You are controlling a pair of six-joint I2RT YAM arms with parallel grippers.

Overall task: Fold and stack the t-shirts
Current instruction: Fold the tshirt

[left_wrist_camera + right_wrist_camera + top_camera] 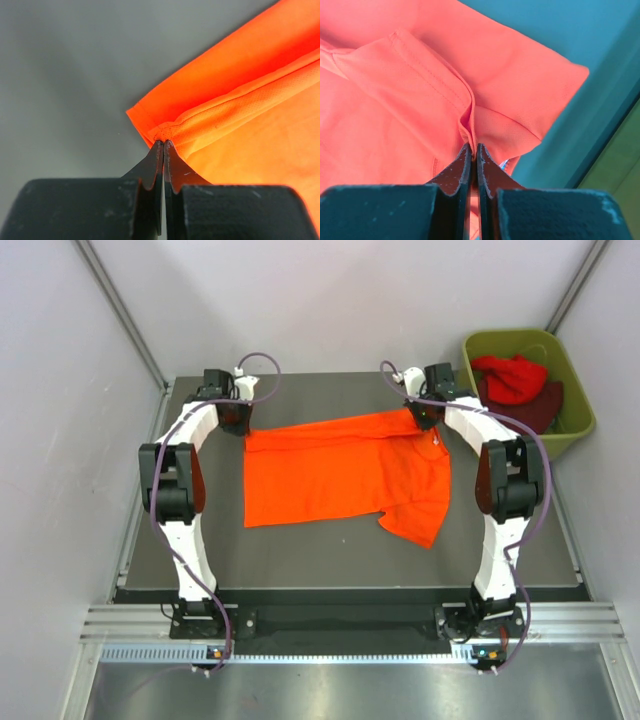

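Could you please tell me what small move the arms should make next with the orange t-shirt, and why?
The left tool and right tool are each shut on the far edge of the orange t-shirt, which lies spread on the table. So I would probably open both and let go of that edge, to leave the shirt where it lies.

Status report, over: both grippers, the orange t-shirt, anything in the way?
Left gripper shut on orange t-shirt, far corner. Right gripper shut on its opposite far edge. Shirt spread on table. Green tub apart, far right.
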